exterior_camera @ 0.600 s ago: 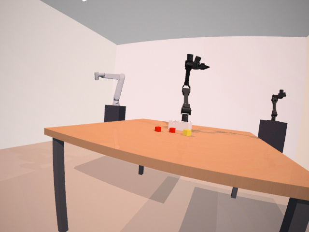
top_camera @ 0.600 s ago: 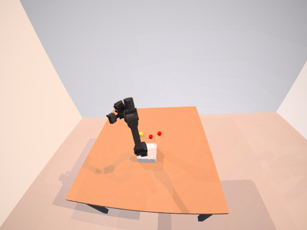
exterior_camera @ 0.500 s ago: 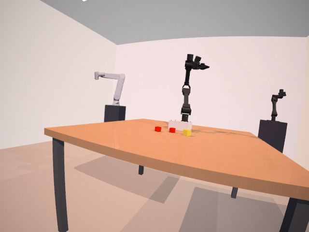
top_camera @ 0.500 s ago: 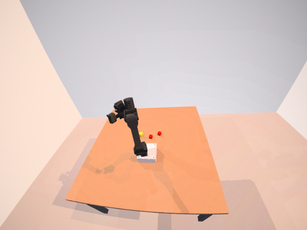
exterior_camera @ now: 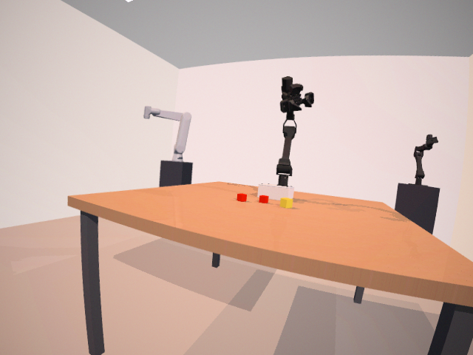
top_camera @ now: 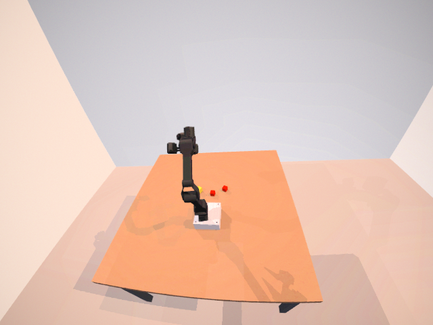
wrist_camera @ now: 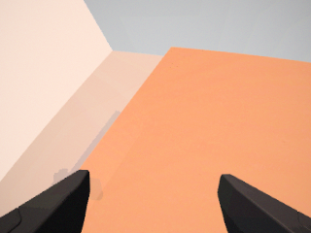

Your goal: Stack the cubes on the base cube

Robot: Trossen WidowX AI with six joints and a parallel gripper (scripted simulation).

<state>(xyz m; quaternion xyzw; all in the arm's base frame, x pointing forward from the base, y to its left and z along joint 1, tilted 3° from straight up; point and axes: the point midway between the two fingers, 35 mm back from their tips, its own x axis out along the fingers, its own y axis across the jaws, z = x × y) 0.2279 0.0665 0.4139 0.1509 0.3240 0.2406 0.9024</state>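
Observation:
Two small red cubes (top_camera: 212, 192) (top_camera: 224, 187) (exterior_camera: 263, 199) (exterior_camera: 241, 197) and a yellow cube (top_camera: 199, 189) (exterior_camera: 286, 203) stand apart in a row on the orange table (top_camera: 244, 262) (exterior_camera: 229, 229) (wrist_camera: 208, 123), just beyond the arm's white mounting plate (top_camera: 217, 210) (exterior_camera: 267, 189). The arm stands almost upright. My gripper (top_camera: 170, 147) (exterior_camera: 310, 98) (wrist_camera: 155, 182) is high above the table, far from the cubes. Its fingers are apart with nothing between them. The wrist view shows only bare table, floor and walls; no cube is in it.
In the exterior view a white arm (exterior_camera: 179, 129) on a dark pedestal (exterior_camera: 175, 172) stands behind the table at the left. A small dark arm (exterior_camera: 420, 156) on another pedestal (exterior_camera: 416, 206) stands at the right. The table edges are far from the cubes.

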